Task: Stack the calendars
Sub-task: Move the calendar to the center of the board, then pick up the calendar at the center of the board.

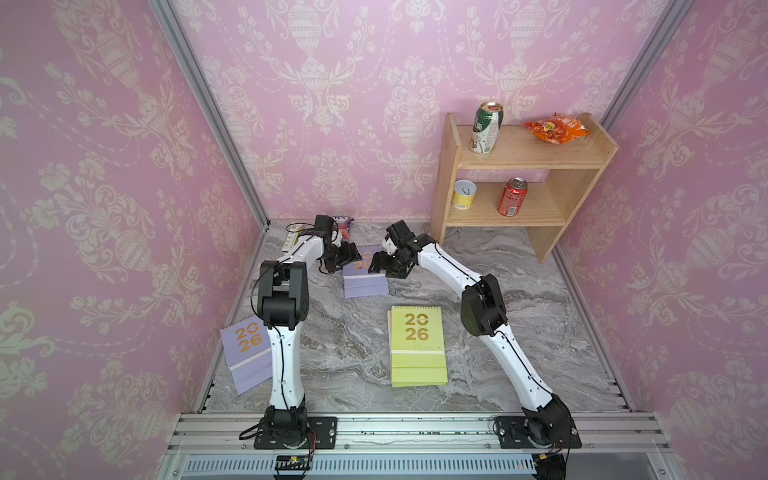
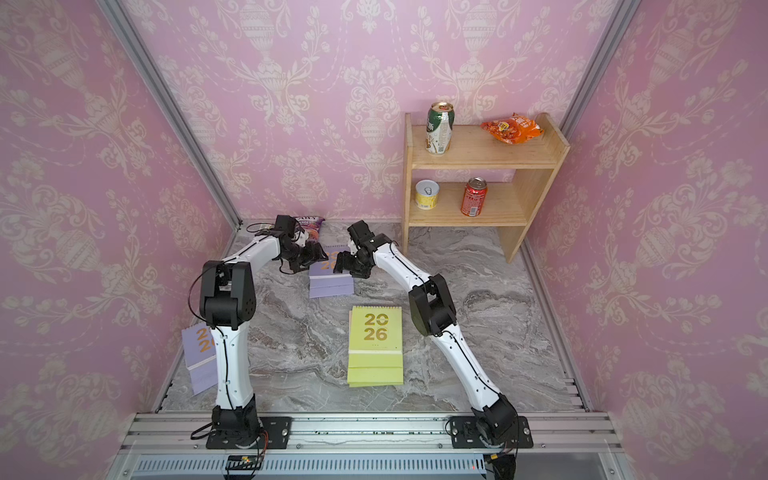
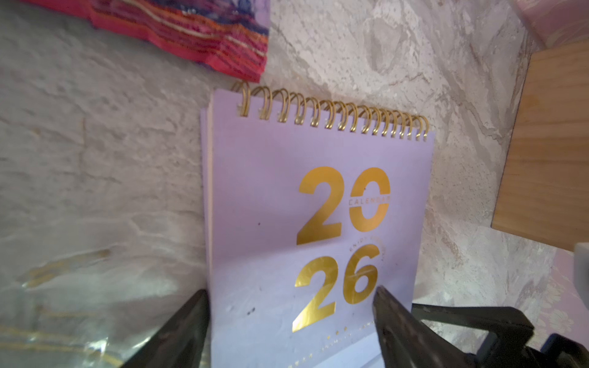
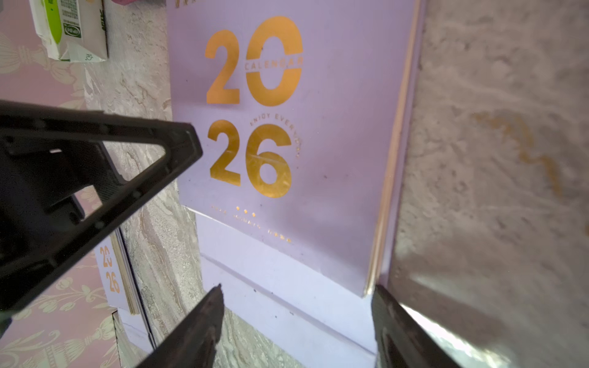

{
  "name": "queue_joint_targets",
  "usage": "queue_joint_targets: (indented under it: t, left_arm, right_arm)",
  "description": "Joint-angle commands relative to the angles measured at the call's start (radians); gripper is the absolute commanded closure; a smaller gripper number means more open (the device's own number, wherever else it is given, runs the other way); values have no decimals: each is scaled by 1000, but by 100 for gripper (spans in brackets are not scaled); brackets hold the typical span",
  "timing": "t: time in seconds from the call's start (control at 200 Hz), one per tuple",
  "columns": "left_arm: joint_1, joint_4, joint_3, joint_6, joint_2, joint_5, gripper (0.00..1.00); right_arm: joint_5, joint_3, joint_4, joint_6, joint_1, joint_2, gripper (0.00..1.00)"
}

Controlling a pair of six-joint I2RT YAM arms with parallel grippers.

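Flanking lilac calendar (image 1: 365,286), left pincer (image 3: 291,291), right pincer (image 4: 298,286) spread; left wrist view reveals spiral binding (image 3: 331,114).

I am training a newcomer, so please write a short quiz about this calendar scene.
1. True or false: the yellow-green spiral-bound calendar shows a gold "2026" face up.
2. Both open, the left gripper and right gripper hover over: A) the far lilac spiral-bound calendar; B) the yellow-green calendar; C) no calendar.
3. Fill in: the red metal can stands on the ___ board of the wooden shelf.
Key: 1 true; 2 A; 3 lower.
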Motion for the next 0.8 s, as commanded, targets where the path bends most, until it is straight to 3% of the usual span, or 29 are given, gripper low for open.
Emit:
queue_joint_targets:
  t: [0.0,0.48,0.795]
  left_arm:
    - [-8,-32,-38,-4,-13,38,19]
    - [-5,-25,-47,-6,-14,44,19]
    - [-5,31,-74,-31,-20,113,21]
  right_arm:
    - [58,-22,-33,-39,6,-52,25]
    - [74,-23,-41,-59,-3,-36,25]
    - [-54,21,15,-46,-2,18,25]
